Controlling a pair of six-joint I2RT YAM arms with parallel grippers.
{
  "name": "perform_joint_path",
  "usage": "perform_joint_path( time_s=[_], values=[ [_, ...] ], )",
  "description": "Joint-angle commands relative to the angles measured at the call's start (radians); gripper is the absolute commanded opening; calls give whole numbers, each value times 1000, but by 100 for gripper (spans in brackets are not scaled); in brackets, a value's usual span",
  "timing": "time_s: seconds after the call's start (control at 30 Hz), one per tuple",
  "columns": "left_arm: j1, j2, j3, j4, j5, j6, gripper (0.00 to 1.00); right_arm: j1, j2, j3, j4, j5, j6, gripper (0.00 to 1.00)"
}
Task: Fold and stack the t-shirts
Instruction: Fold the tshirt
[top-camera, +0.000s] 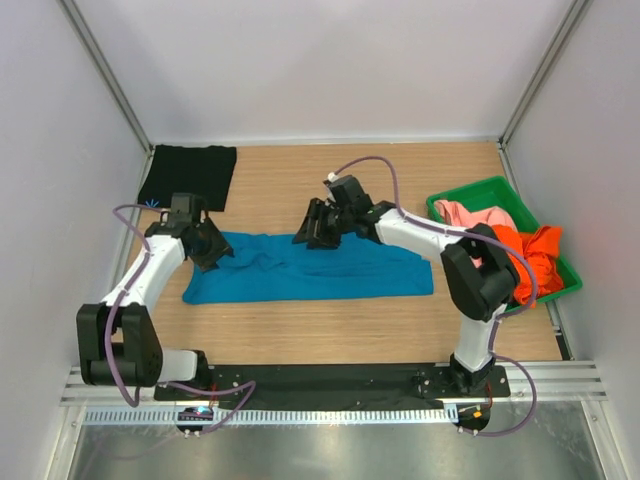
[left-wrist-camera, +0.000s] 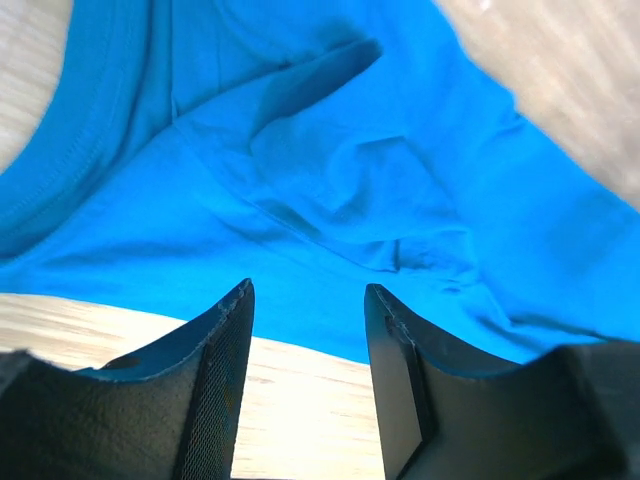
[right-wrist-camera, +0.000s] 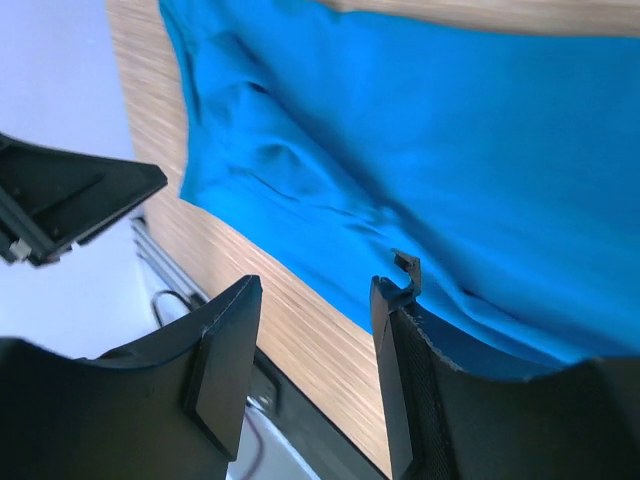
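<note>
The teal shirt (top-camera: 320, 272) lies across the middle of the table (top-camera: 300, 180), folded into a long band that runs left to right, with creases near its left end. The left gripper (top-camera: 212, 248) sits at that left end, low over the cloth. In the left wrist view its jaws (left-wrist-camera: 308, 295) stand apart with nothing between them; bare wood and the shirt's edge (left-wrist-camera: 330, 190) show through the gap, so it is released. The right gripper (top-camera: 315, 228) is at the band's upper edge, just left of the frame's centre. In the right wrist view its fingers (right-wrist-camera: 315, 285) are also spread and grasp nothing, with the teal cloth (right-wrist-camera: 450, 150) filling the upper right behind them.

The black shirt (top-camera: 190, 175) lies folded flat in the upper left corner of the table, apart from the teal one. At the right edge a green tray (top-camera: 470, 192) holds the pink shirt (top-camera: 478, 216) and the orange shirt (top-camera: 535, 255), both crumpled, the orange one spilling over the tray's lower rim.
</note>
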Motion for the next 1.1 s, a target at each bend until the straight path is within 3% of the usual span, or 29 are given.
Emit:
perform_joint_path(
  time_s=[0.0,0.33,0.4,1.07],
  values=[
    [22,-36,57,8,-3,38,50,48,73,46,206,41,202,55],
    [62,218,86,158,215,62,41,187,193,106,242,170,291,48],
    [62,234,75,169,194,56,37,195,222,112,248,158,291,47],
    [73,376,117,167,115,105,38,219,314,142,237,226,363,31]
  ],
)
